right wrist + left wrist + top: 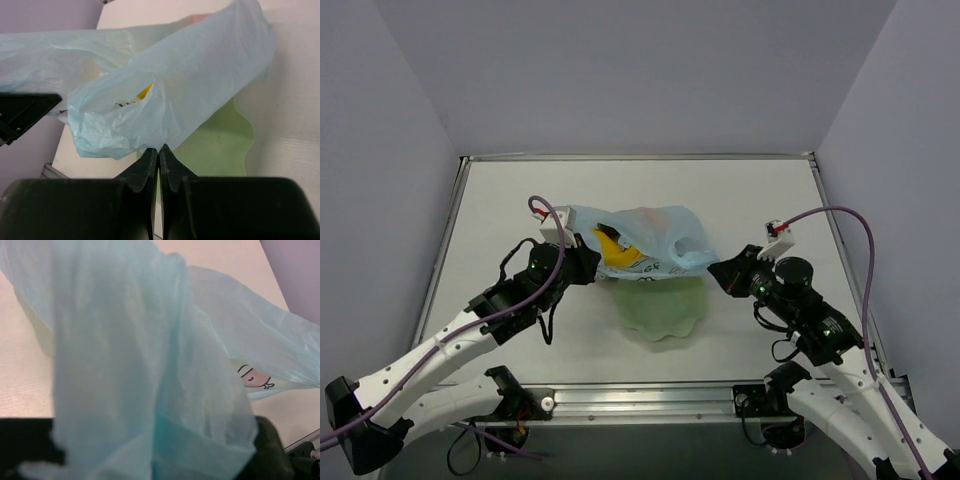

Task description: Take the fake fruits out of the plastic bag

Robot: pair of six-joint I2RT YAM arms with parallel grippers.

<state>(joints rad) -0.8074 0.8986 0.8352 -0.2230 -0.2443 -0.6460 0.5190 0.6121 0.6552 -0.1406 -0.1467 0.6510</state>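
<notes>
Bag point(655, 232) is up off the counter point(510, 200) at centre, hanging between my two hands and sagging over the bowl point(665, 312) at its 6 o'clock. Left hand point(585, 262) is at the bag's 9 o'clock edge. That wrist camera is smothered in blue film with one printed motif point(255, 377) showing. The fingers are clamped. Right hand point(718, 272) sits at 3 o'clock against the handle loop. Its fingers point(145, 167) are pressed together, tips right at the film's edge; whether any film is nipped, I can't make out. Only a yellow fruit point(616, 252) and a dark item show in the mouth; crinkled plastic hides the rest.
</notes>
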